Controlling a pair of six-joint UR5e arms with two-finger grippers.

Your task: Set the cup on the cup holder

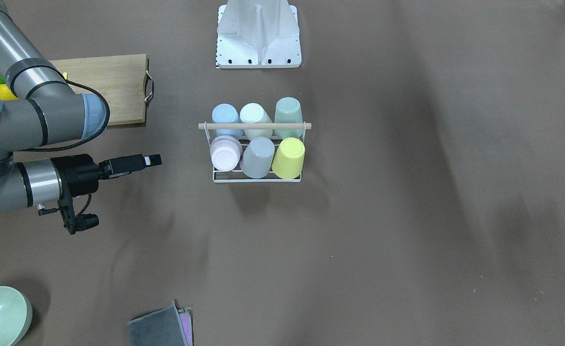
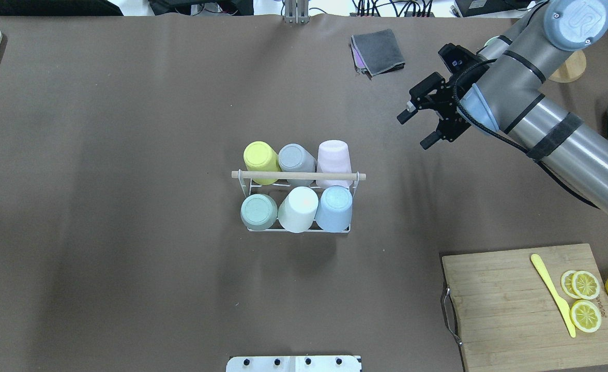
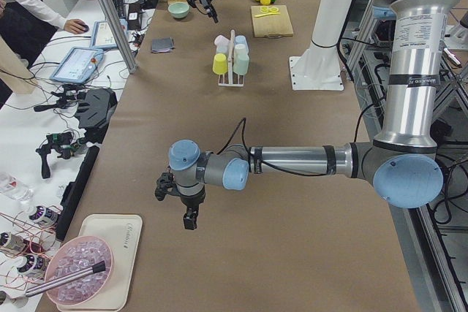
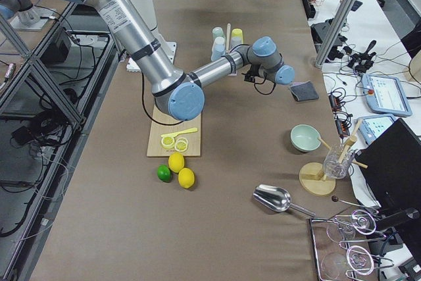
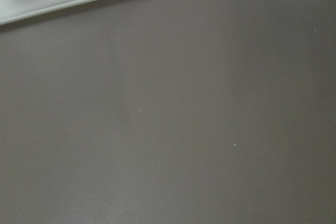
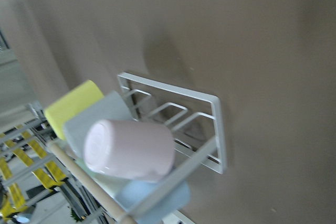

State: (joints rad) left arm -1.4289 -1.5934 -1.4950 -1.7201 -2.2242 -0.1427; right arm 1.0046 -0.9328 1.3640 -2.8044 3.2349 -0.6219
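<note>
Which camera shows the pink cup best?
Right wrist view: the pink cup is close and large, on the cup holder. Overhead and front show it small, side views barely, left wrist not at all.

White cup holder (image 1: 257,180), tan rod (image 1: 254,126). Yellow cup (image 1: 288,157), grey cup (image 1: 257,157), pink cup (image 1: 225,153), green cup (image 1: 288,115), white cup (image 1: 256,117), blue cup (image 1: 226,117).

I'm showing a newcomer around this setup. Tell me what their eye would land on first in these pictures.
First comes the white wire rack in the middle of the table, with six pastel cups upside down on it in two rows of three. Next is the right gripper, open and empty, off to the rack's right. Then a wooden cutting board with lemon slices lies on the robot's right.
</note>
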